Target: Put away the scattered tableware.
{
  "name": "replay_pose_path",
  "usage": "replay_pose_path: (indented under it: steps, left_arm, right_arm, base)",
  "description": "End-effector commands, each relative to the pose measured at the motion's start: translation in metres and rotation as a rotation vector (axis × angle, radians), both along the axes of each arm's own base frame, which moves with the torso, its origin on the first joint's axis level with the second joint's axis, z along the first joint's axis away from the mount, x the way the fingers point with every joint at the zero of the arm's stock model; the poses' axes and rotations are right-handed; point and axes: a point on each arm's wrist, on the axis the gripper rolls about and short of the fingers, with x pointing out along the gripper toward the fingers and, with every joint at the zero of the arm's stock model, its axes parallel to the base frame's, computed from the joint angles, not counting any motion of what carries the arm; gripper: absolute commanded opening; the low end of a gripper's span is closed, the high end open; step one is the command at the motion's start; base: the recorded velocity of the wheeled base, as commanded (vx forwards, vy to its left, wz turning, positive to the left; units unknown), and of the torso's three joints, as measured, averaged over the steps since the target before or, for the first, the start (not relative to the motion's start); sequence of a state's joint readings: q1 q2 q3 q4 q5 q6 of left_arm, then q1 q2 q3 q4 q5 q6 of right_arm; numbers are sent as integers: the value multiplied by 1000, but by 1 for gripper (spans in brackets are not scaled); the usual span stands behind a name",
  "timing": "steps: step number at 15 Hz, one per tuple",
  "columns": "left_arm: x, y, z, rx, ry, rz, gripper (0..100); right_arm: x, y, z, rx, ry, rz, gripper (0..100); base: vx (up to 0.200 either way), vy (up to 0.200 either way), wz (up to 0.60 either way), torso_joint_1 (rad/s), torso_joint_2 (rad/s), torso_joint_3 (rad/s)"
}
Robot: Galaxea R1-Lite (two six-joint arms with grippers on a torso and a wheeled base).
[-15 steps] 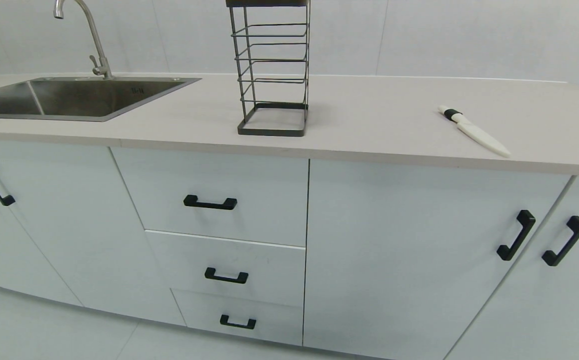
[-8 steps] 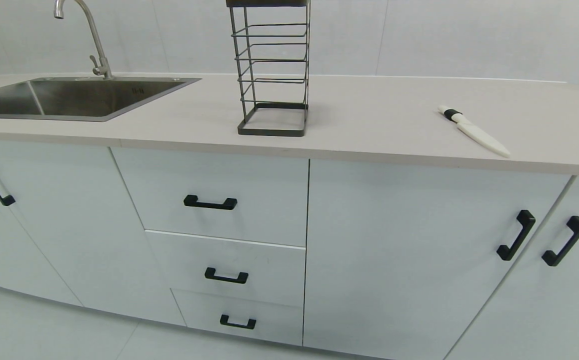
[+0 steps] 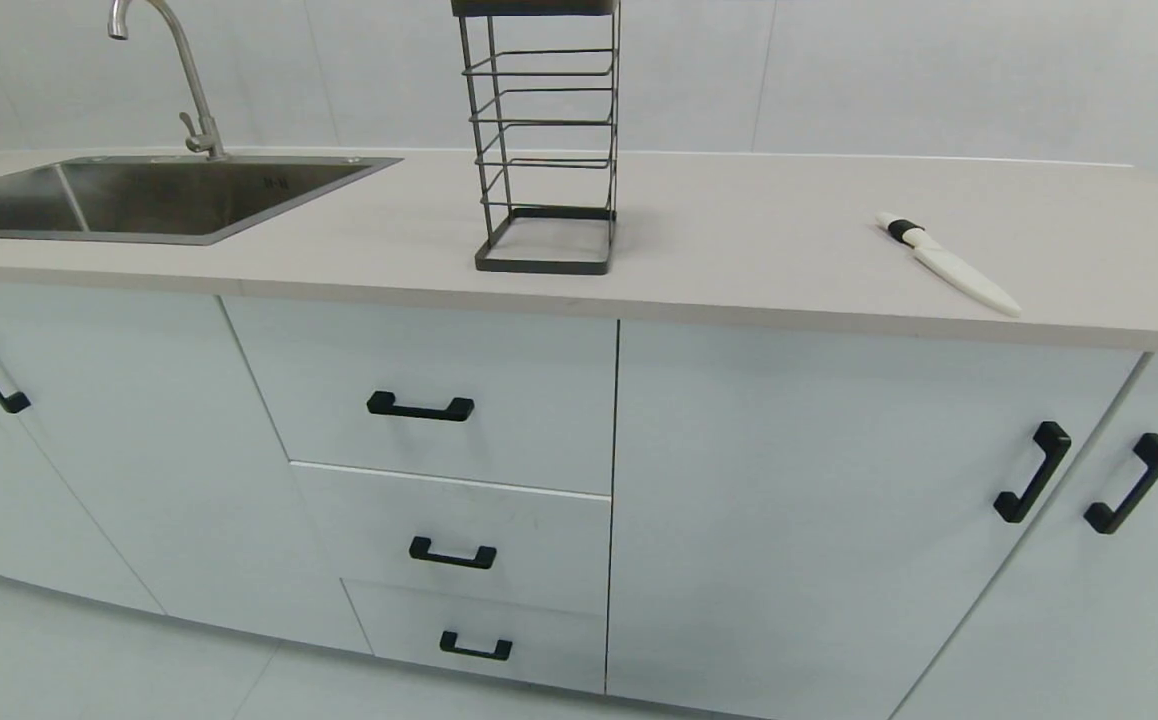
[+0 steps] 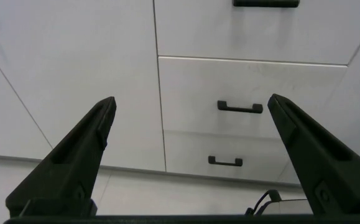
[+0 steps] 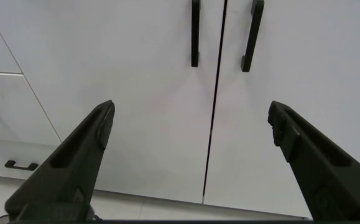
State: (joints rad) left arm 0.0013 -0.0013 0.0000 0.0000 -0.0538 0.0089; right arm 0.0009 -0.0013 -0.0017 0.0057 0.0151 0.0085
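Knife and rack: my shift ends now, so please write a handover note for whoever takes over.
Left gripper: open, empty, facing the drawers.
Right gripper: open, empty, facing the cabinet doors.
Knife lies flat on the countertop, right of the wire rack.
Done: knife not yet put away.
Left: grasp the knife and store it, probably in the rack.

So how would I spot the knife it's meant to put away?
Start at the long pale countertop, sink at its left end. Go right past the tall black wire rack; the knife lies flat near the front edge. Unlike the upright rack, it is slim and white with a black band.
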Motion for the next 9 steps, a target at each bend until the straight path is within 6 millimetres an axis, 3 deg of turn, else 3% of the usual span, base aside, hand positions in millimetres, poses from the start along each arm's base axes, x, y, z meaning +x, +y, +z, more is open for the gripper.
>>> replay_pose_path:
  steps: [1,4,5,8,9]
  left_arm:
    - [0,0,0,-1,0,0,100]
    - [0,0,0,0,0,-3,100]
    - [0,0,0,0,1,-3,100]
    - [0,0,0,-1,1,-3,100]
    - [0,0,0,0,1,-3,100]
  right_arm:
    - [0,0,0,-1,2,1,100]
    - [0,0,0,1,2,1,100]
    - [0,0,0,1,2,1,100]
    - [0,0,0,1,2,2,100]
    - [0,0,0,1,2,2,100]
  base:
    - [200,0,0,-12,2,-2]
    - [200,0,0,2,2,2]
    - [0,0,0,0,0,0]
    - [0,0,-600,4,4,1]
    - [0,0,0,0,0,0]
